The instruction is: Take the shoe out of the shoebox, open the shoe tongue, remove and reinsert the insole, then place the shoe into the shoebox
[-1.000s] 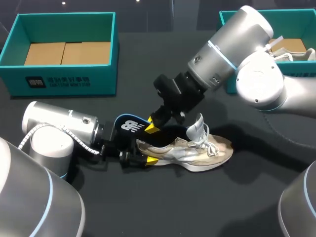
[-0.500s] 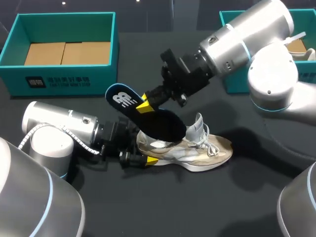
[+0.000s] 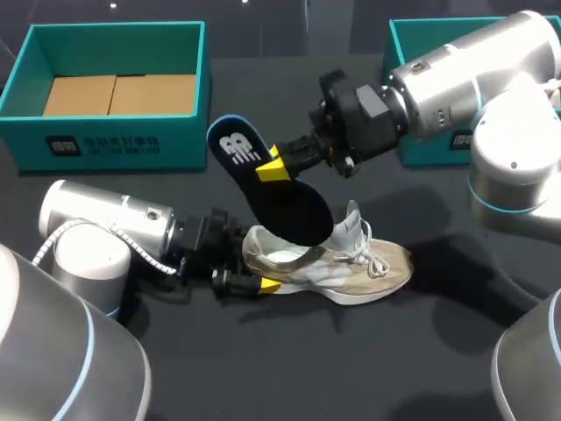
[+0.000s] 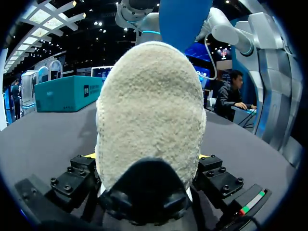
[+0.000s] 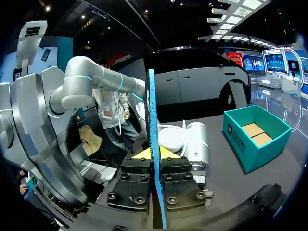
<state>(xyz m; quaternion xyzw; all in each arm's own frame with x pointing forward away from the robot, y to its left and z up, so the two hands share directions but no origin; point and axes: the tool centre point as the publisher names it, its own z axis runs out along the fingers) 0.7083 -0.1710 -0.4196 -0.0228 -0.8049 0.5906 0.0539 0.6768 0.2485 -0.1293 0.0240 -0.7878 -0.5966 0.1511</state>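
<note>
A beige and white shoe [image 3: 355,263] stands on its sole on the dark table, heel toward my left arm. My left gripper [image 3: 259,267] is open, and the heel sits between its fingers. In the left wrist view the fuzzy heel [image 4: 149,110] fills the space between the fingers of the left gripper [image 4: 147,161]. My right gripper [image 3: 273,167] is shut on a dark insole [image 3: 285,202] with a blue rim, holding it tilted above the shoe's opening. In the right wrist view the insole [image 5: 151,106] stands edge-on between the fingers of the right gripper [image 5: 155,155].
A teal shoebox [image 3: 114,132] with a cardboard floor stands at the back left. A second teal box [image 3: 421,35] stands at the back right, partly behind my right arm. The dark tabletop in front of the shoe holds nothing.
My right gripper has drawn the insole up out of the shoe and carried it higher. The left arm and the shoe have stayed put.
</note>
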